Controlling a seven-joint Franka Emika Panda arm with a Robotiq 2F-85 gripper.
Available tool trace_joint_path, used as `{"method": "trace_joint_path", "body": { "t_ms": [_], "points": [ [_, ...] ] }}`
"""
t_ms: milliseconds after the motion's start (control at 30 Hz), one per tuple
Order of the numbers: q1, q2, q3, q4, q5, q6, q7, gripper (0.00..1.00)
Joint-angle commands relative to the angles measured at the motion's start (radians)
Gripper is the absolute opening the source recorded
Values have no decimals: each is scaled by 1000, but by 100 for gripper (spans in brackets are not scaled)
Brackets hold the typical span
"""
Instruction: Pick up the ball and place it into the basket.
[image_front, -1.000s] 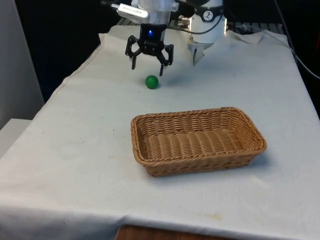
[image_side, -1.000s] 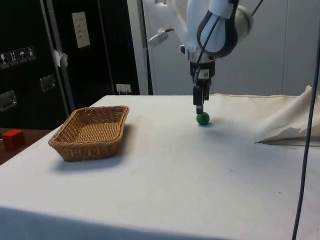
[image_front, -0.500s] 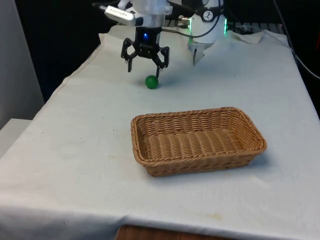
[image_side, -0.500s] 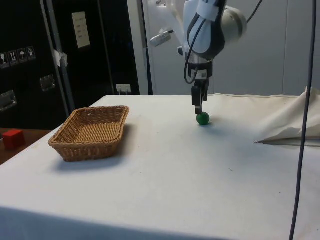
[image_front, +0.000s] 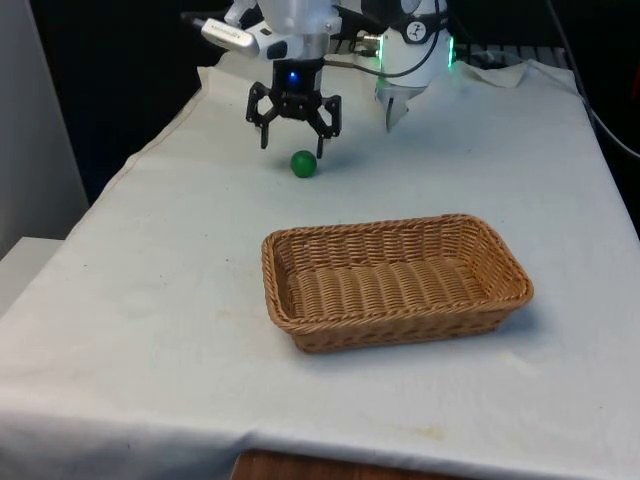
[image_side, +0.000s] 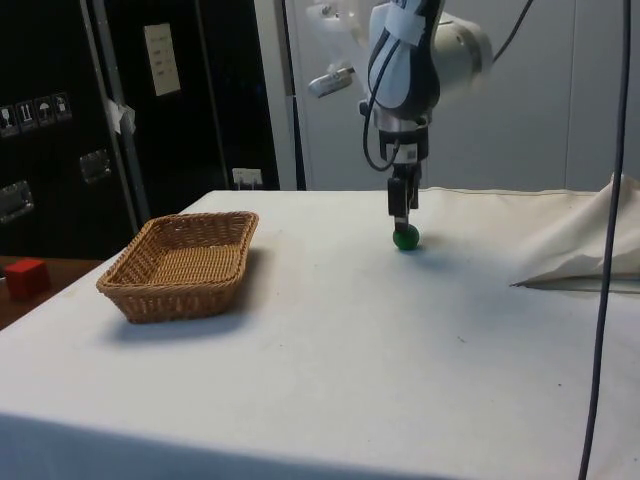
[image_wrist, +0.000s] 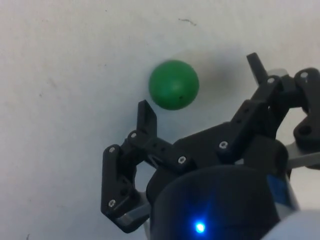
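A small green ball (image_front: 304, 164) lies on the white cloth, well behind the wicker basket (image_front: 395, 322) and towards the front view's left. My gripper (image_front: 292, 147) hangs open just above and slightly behind the ball, not touching it. From the side, the gripper (image_side: 403, 214) stands right over the ball (image_side: 405, 238), with the basket (image_side: 150, 296) far off along the table. The wrist view has the ball (image_wrist: 173, 84) lying on the cloth near one black fingertip (image_wrist: 146, 114), between the two fingertips.
The robot's white base (image_front: 408, 60) stands behind the ball, to the front view's right of the gripper. Bunched white cloth (image_side: 585, 245) lies at the side view's right edge. A red block (image_side: 27, 276) sits off the table beside the dark cabinets.
The gripper sank a little and drifted toward the front view's left, then came back lower and closer over the ball. Ball and basket have not moved.
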Motion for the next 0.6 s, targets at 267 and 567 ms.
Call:
{"method": "trace_joint_path", "body": {
  "t_ms": [267,567],
  "points": [
    [-26,-1,50,4,67,2,-39,100],
    [-27,21,62,12,90,-8,-42,100]
  ]
}}
